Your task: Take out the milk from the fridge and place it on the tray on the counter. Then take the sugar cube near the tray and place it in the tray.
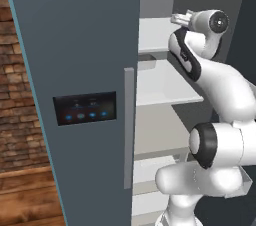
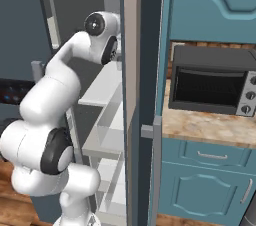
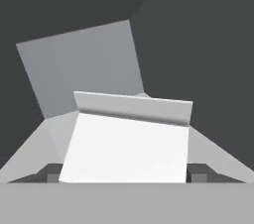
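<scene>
From the left base view, the white arm (image 1: 215, 95) reached up from the lower right into the open fridge (image 1: 75, 70), whose slate door carried a dark control panel (image 1: 85, 108) with blue lights and a long grey handle (image 1: 129, 127); the hand was level with an upper white shelf (image 1: 162, 87), and the gripper itself was visible to the left of the wrist. From the right base view, the same arm (image 2: 55, 95) rose from the lower left and bent into the fridge (image 2: 131, 70) at the height of the upper shelf (image 2: 102, 87), past the edge of the open door; to the right, a dark microwave (image 2: 212, 82) sat on the speckled counter (image 2: 205, 127) above teal cabinets (image 2: 210, 185). In the hand view, the milk (image 3: 126, 143), a white carton with its folded top ridge facing the camera, stood on the shelf floor directly in front of the gripper (image 3: 124, 172), deep in the grey back corner of the compartment. The two dark fingertips (image 3: 198, 172) stood spread wide, one on each side of the carton's base, flanking it closely; whether they touched it could not be told.
</scene>
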